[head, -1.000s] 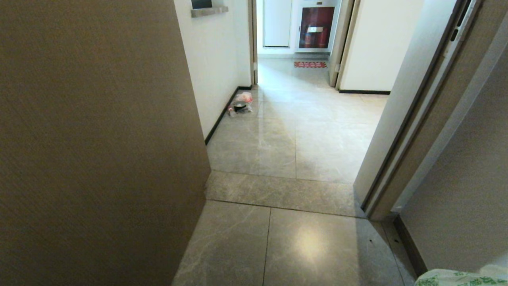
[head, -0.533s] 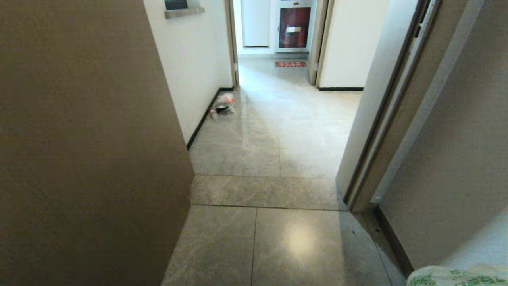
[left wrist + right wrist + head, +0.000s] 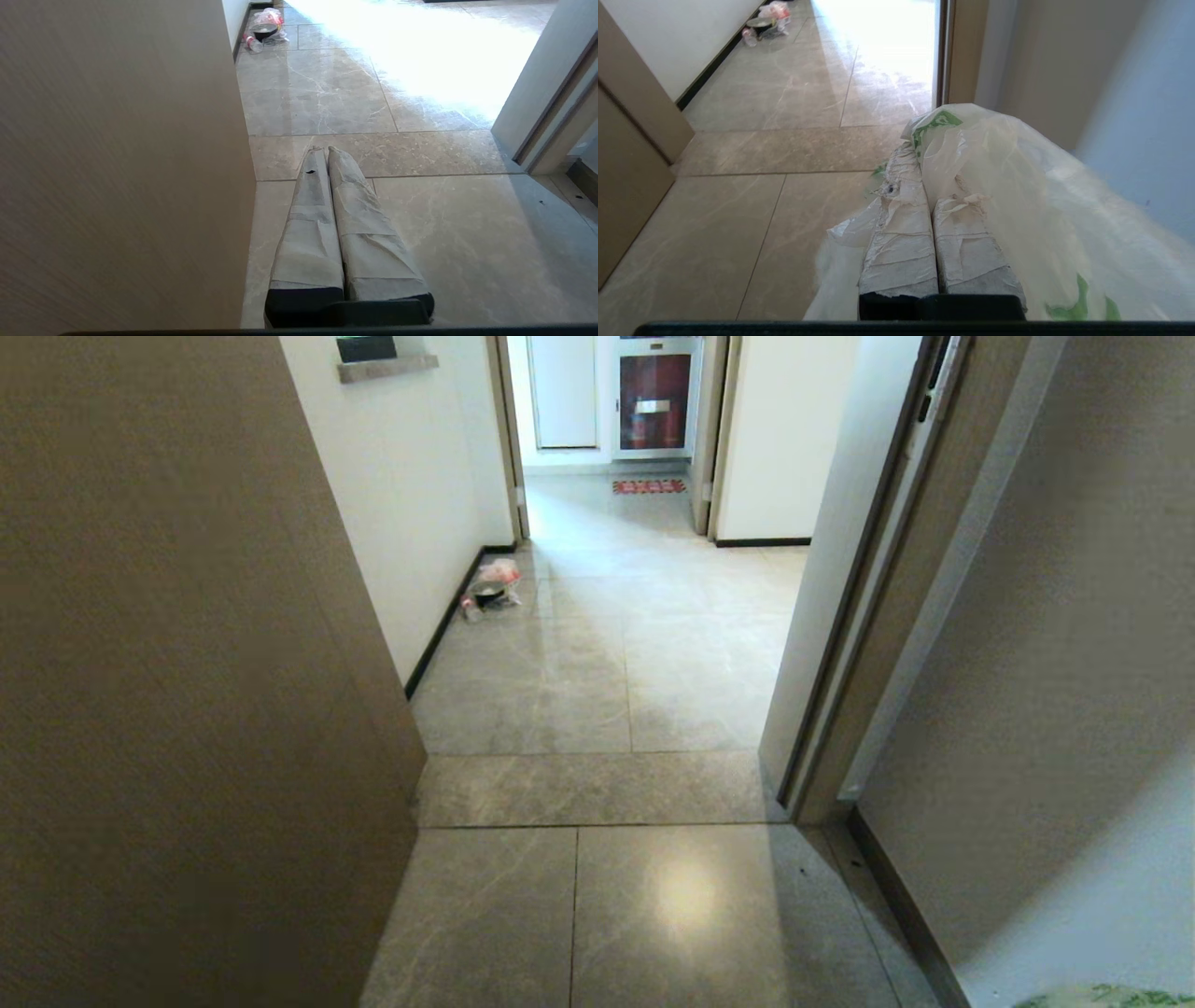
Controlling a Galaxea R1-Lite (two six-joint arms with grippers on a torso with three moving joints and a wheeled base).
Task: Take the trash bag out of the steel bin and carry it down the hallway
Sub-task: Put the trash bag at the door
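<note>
The trash bag [image 3: 1008, 196] is draped over and around the right gripper [image 3: 920, 154], with white crinkled film heaped along the gripper's length and falling away to the side near the wall. Its bulk runs roughly along the line of the fingers, toward the hallway [image 3: 597, 644] ahead. Green print is seen near the fingertips and again close to the camera. In the head view only a sliver of the bag [image 3: 1111, 997] is shown, at the bottom right corner.

The right gripper's tape-wrapped fingers [image 3: 901, 224] are pressed together with no gap, and a fold of the bag's film is pinched between them. The bag is held above the grey tiles.

The left gripper [image 3: 325, 150] is held out over the floor beside a brown door panel [image 3: 117, 163]. Its wrapped fingers [image 3: 308, 224] are closed against each other with nothing between them.

Far down the hallway, against the black baseboard of the left wall, a small pile of litter [image 3: 490, 586] is seen, with a pinkish-red bag on top and something dark and round within it. The steel bin cannot be made out for certain.
</note>
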